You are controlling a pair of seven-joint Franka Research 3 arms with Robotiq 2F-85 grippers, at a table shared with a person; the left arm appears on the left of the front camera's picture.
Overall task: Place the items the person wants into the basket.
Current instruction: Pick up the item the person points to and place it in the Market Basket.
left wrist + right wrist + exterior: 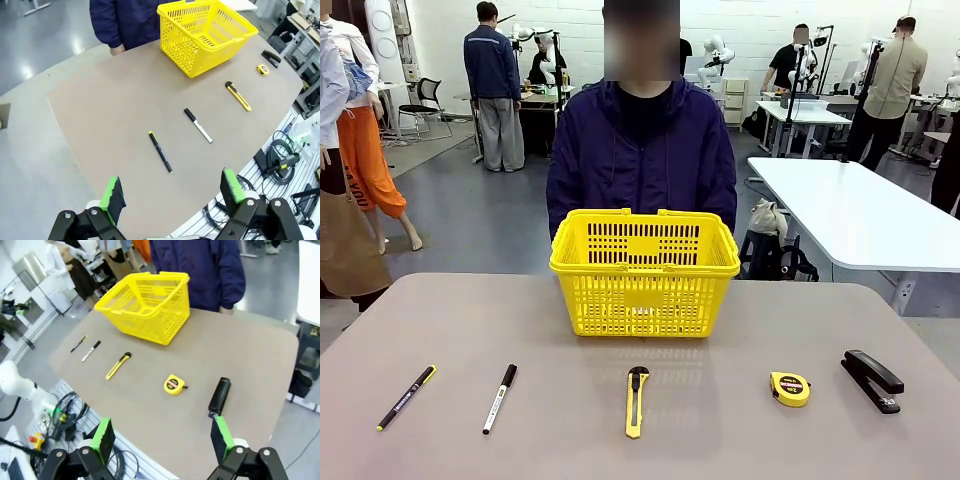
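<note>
The yellow basket (644, 272) stands at the table's far middle, in front of the person (641, 160) in a navy jacket. Along the near side lie the black pen (406, 397) with a yellow-green end, the round yellow tape measure (790, 388) and the black stapler (872, 379). My left gripper (172, 196) hangs open high above the table's near left edge, the pen (160, 151) lying beyond it. Above the near right edge my right gripper (162, 438) is open too, the stapler (219, 396) and tape measure (173, 384) ahead of it. Nothing is held.
A white-barrelled marker (500, 397) lies right of the pen. A yellow-and-black utility knife (636, 400) lies in the near middle. Cables (280, 156) hang off the table's robot side. A white table (865, 215) stands behind on the right.
</note>
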